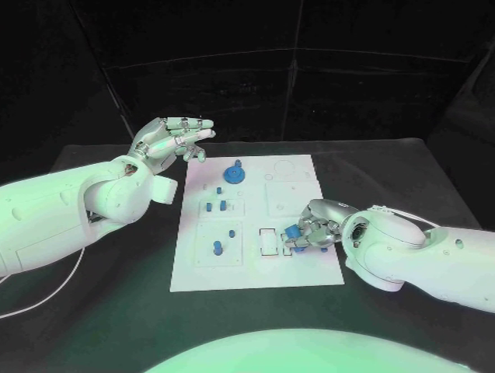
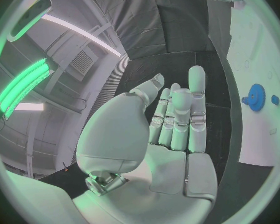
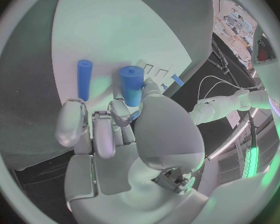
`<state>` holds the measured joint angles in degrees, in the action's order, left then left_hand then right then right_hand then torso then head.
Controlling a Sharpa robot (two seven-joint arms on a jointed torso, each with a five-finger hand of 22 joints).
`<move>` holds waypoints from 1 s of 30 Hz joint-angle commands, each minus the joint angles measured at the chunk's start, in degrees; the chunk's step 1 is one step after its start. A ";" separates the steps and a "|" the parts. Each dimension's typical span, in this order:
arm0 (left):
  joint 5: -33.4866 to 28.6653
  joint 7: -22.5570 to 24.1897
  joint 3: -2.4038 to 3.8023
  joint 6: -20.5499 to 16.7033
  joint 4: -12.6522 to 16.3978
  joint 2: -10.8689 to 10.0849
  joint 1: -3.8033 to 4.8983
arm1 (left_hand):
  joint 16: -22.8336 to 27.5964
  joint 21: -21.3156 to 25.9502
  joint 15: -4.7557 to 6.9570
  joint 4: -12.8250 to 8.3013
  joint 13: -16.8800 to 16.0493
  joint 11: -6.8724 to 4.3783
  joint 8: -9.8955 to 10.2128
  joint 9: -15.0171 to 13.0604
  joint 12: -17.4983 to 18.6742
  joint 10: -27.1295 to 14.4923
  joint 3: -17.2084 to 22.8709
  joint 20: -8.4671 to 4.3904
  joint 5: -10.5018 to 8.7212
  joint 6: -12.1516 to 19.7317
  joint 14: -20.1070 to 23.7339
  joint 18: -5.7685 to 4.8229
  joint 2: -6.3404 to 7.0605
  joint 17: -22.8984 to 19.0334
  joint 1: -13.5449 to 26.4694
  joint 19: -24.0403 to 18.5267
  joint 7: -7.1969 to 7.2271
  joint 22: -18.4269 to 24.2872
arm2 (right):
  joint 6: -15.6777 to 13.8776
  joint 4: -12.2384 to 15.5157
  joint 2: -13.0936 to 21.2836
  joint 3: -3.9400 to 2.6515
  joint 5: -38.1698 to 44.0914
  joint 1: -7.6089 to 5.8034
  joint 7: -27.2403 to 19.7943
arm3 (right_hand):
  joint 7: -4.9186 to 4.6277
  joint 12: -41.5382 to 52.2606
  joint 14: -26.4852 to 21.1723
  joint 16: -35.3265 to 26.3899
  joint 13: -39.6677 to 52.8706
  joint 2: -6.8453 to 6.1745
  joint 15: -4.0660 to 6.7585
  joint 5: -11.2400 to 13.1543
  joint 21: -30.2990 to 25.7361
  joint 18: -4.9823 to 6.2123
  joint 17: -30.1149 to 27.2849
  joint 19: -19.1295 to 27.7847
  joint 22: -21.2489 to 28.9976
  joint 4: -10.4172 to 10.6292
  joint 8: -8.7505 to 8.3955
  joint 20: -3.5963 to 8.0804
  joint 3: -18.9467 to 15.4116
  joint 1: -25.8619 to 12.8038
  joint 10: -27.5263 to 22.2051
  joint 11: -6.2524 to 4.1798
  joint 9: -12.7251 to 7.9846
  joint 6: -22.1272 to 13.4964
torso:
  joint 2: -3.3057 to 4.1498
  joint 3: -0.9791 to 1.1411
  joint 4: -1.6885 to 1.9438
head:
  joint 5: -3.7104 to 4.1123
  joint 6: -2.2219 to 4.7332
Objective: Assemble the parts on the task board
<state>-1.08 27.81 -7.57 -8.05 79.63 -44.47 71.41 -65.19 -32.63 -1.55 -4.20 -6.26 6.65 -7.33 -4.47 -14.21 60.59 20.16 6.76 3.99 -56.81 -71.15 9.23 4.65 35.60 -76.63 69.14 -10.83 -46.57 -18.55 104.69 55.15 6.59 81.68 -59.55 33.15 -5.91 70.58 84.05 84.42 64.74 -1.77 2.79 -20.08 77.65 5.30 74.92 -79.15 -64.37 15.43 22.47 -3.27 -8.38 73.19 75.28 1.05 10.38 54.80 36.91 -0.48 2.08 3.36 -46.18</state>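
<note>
The white board (image 1: 259, 225) lies flat in the middle of the black table (image 1: 415, 179), and everything below is placed against it. At its near right corner the right hand (image 1: 311, 228) is curled down on the plate. In the right wrist view its fingers (image 3: 118, 112) close narrowly around a thick blue cylinder (image 3: 132, 84), which stands against the board's surface. A thinner blue peg (image 3: 84, 78) stands upright just beside it, free of the hand. Further in, on the board's left half, 2 blue pieces sit near the front. 2 small blue pieces (image 1: 216, 207) sit around the middle. Toward the far edge sits a blue gear (image 1: 235, 173). Past the board's far left corner the left hand (image 1: 171, 140) is raised above the table, fingers straight and close together, holding nothing.

The step in hand looks like seating the cylinder in a slot at the near right. Next it probably needs lining up and a straight press down.
</note>
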 commanded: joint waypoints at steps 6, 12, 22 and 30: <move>-0.18 0.06 0.04 0.88 0.11 -0.06 0.07 | -0.27 0.26 -0.09 0.08 -0.10 -0.01 -0.35 0.07 -0.36 -0.26 -0.26 0.44 0.17 0.32 0.40 1.19 -0.15 -0.04 -0.40 -0.05 -0.03 0.05 | -3.54 3.22 2.25 0.33 -0.61 0.35 -0.29 | 0.62 1.11 4.05 0.60 1.49 0.57 0.45 -1.62 0.50 -0.49 4.08 -0.60 -0.55 0.00 0.80 0.21 -0.64 0.94 1.57 -0.29 0.26 0.78 | -0.03 0.06 -0.11 | -0.01 0.03; -0.18 0.03 0.03 1.00 0.08 0.03 0.07 | -0.27 0.26 -0.09 0.08 -0.10 -0.01 -0.35 0.07 -0.36 -0.26 -0.26 0.44 0.17 0.32 0.40 1.19 -0.15 -0.04 -0.40 -0.05 -0.03 0.05 | -6.28 5.80 3.04 0.29 -1.13 0.34 -0.92 | 0.75 1.37 4.07 0.67 1.97 0.76 0.55 -2.06 0.59 -0.52 4.21 -0.67 -0.72 0.33 1.01 0.30 -1.01 0.72 1.92 -0.41 0.29 1.12 | 0.07 0.03 0.01 | 0.18 0.20; -0.18 -0.04 0.02 1.15 0.08 0.15 0.07 | -0.31 0.29 -0.10 0.12 -0.11 0.01 -0.39 0.07 -0.48 -0.37 -0.37 0.46 0.16 0.37 0.43 1.19 -0.14 -0.03 -0.34 -0.06 -0.05 0.08 | -7.10 7.07 1.83 0.25 -1.27 0.31 -0.91 | 0.89 1.20 4.07 0.69 2.20 1.51 0.66 -0.13 0.63 -0.53 4.26 -0.65 -0.75 1.19 1.10 0.42 -2.52 -1.72 2.12 -0.49 0.19 1.20 | 0.11 -0.08 0.23 | 0.50 0.27; -0.18 -0.03 0.02 1.28 0.13 0.20 0.07 | -0.31 0.29 -0.10 0.12 -0.11 0.01 -0.39 0.07 -0.48 -0.37 -0.37 0.46 0.16 0.37 0.43 1.19 -0.14 -0.03 -0.34 -0.06 -0.05 0.08 | -4.77 5.16 -0.71 0.24 -1.92 0.30 -0.25 | 0.96 1.18 4.06 0.66 2.57 2.31 0.70 2.16 0.65 -0.52 4.21 -0.65 -0.80 1.26 1.20 0.48 -3.69 -3.58 2.34 -0.57 0.14 1.19 | 0.18 -0.11 0.19 | 0.32 0.31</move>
<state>-1.08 27.58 -7.60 -7.61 79.64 -44.34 71.40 -65.19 -32.63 -1.55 -4.20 -6.30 6.65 -7.33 -4.47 -14.57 60.60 20.16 6.76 3.99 -56.81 -71.15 9.23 4.65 35.61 -76.63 69.14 -10.83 -46.59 -24.09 110.10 54.68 6.87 80.31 -59.16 32.82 -4.66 71.59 84.05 84.86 67.27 0.46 3.20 -18.12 78.07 5.32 74.91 -79.57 -65.12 16.79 23.32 -2.85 -11.79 70.10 77.21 0.53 10.57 55.87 37.06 -0.54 2.28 3.62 -45.86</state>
